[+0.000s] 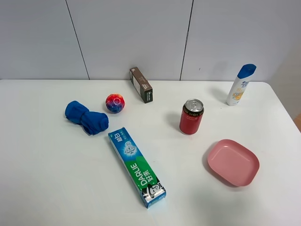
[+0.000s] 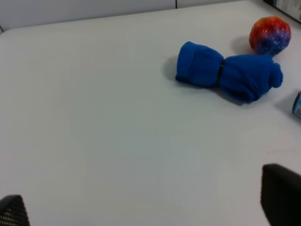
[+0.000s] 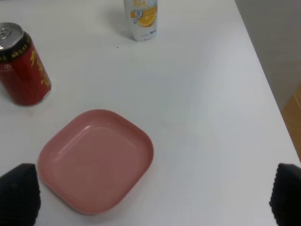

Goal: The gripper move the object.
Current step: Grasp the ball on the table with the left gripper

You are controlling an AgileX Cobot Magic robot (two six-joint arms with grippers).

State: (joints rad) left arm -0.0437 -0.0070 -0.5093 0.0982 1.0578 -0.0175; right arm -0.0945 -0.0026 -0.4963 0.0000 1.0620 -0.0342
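No arm shows in the exterior high view. In the left wrist view my left gripper (image 2: 146, 207) is open and empty, its fingertips (image 2: 281, 193) far apart above bare table, short of a blue rolled cloth (image 2: 228, 73) and a multicoloured ball (image 2: 270, 35). In the right wrist view my right gripper (image 3: 153, 200) is open and empty, well above a pink plate (image 3: 96, 160), with a red can (image 3: 22, 66) and a white shampoo bottle (image 3: 141, 19) beyond. From above, the cloth (image 1: 87, 118), ball (image 1: 115, 103), can (image 1: 191, 117), plate (image 1: 233, 162) and bottle (image 1: 241, 84) all rest on the white table.
A green and blue toothpaste box (image 1: 136, 165) lies diagonally at the table's front middle. A brown box (image 1: 141, 84) stands near the back wall. The table's right edge (image 3: 263, 75) runs close to the plate and bottle.
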